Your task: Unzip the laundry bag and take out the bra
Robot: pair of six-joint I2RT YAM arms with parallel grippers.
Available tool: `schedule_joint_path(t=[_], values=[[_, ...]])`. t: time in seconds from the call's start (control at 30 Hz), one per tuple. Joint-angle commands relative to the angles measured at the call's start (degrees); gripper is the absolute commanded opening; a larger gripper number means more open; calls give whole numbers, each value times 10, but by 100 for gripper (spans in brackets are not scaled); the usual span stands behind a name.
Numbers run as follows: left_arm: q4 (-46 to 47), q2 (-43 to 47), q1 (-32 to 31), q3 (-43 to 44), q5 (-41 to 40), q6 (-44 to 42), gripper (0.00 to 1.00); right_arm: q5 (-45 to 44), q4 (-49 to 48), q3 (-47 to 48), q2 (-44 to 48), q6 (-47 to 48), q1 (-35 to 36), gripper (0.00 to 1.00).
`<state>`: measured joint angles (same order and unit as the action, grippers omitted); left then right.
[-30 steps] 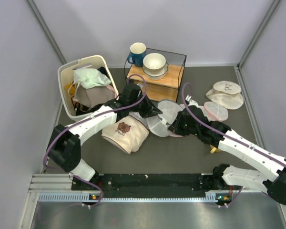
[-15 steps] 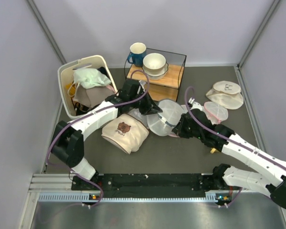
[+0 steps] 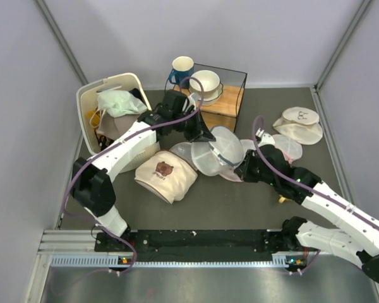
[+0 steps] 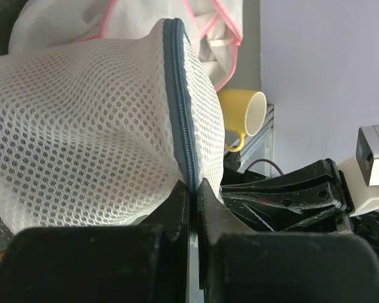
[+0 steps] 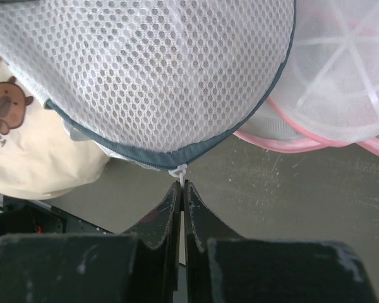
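The bra cannot be made out. Through the white mesh of the laundry bag point(image 3: 220, 153) only pale folds show in every view. The bag sits mid-table, bulged up between the two arms. It partly covers a pink-trimmed mesh bag point(image 5: 331, 82) lying against it.

The left gripper point(image 4: 193, 189) is clamped tight on the bag's grey-blue zip point(image 4: 179, 95) at the far-left edge. The right gripper point(image 5: 181, 187) is pinched closed on the small white zip pull point(image 5: 178, 171) at the near-right rim. How far the zip is undone cannot be told.

A yellow mug point(image 4: 245, 117) stands upright beyond the bag; from above the right arm hides nearly all of it. A beige bear-print cloth point(image 3: 165, 174) lies just beside the bag on the left.

The table point(image 3: 240, 208) is dark grey and matt, closed in by pale grey wall panels with metal corner posts. At the back-left stands a white laundry basket point(image 3: 88, 101) stuffed with clothes. Beside it is a wooden box point(image 3: 218, 107) in a black wire frame, with a white bowl point(image 3: 204, 83) on it and a blue mug point(image 3: 180, 70) at its far-left corner.
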<state>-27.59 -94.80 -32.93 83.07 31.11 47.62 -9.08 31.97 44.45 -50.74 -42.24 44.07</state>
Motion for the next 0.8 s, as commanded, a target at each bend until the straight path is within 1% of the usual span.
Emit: schedule_joint_path(t=[0.0,0.13,0.2,0.23,0.27,0.3,0.33,0.37,0.4,0.5,0.53,0.57,0.6,0.67,0.7,0.77], values=[[-29,-23,17,75,4,-83,0,-17,56,47,20,28,-4,0],[-47,-58,15,96,6,-101,0,-2,51,59,14,16,1,0],[-51,-63,11,97,6,-102,25,2,44,59,1,7,1,0],[-57,-57,9,97,0,-103,35,6,39,58,-5,1,2,0],[-62,-42,8,97,-19,-105,67,7,34,57,-16,-6,2,0],[-69,-31,4,97,-29,-105,78,9,28,55,-22,-10,2,0],[-75,-19,2,96,-40,-100,85,11,18,54,-27,-13,2,0],[-84,9,1,85,-49,-95,89,12,12,54,-37,-15,2,0],[-85,26,0,75,-66,-85,96,13,7,56,-41,-19,2,0],[-77,94,-1,11,-78,-20,97,20,-9,57,-52,-24,1,0],[-68,110,-2,-9,-75,-4,97,23,-15,56,-53,-27,1,0],[-42,139,-4,-50,-69,12,97,23,-17,54,-55,-29,2,0],[-29,152,-9,-69,-65,46,97,22,-18,54,-55,-32,1,0],[-5,173,-13,-113,-45,72,97,22,-22,53,-53,-32,2,0],[12,175,-16,-121,-40,93,97,21,-23,54,-52,-33,1,0],[25,169,-24,-132,-35,108,98,23,-23,52,-49,-31,2,0]])
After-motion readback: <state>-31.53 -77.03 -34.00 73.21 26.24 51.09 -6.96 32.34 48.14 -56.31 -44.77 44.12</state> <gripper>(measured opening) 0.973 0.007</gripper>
